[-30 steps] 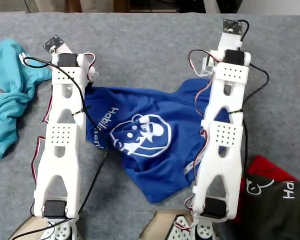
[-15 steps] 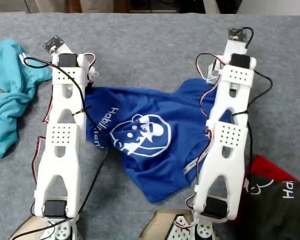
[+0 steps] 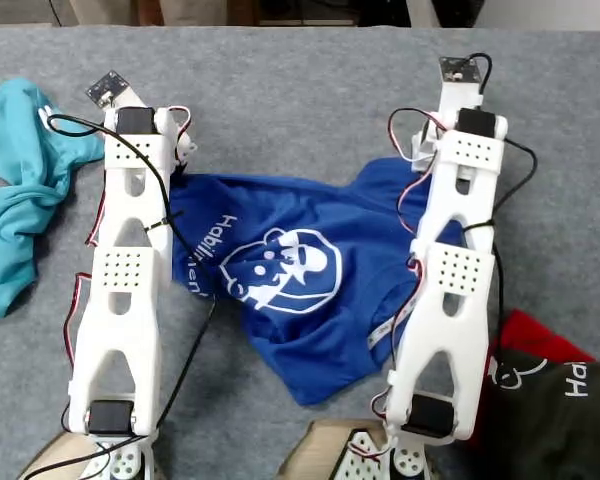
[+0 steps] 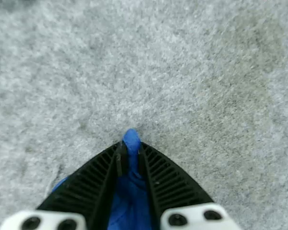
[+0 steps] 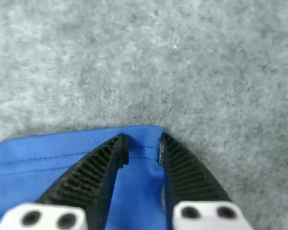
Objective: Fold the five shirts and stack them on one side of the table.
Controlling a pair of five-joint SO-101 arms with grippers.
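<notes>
my right gripper (image 5: 141, 143) has lowered to the table, fingers slightly apart over the hem of the blue shirt (image 3: 310, 330). my left gripper (image 4: 130, 143) stays clamped on its cloth. shirt not yet flat.

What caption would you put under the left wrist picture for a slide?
Left gripper pinching a fold of the blue shirt over the grey table.

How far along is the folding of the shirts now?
Possibly done: a dark printed shirt lies on a red shirt at one side; folds unclear. In hand: the left fingers pinch the blue printed shirt, spread unfolded; the right fingers stand open over its hem. Remaining: the crumpled teal shirt.
</notes>
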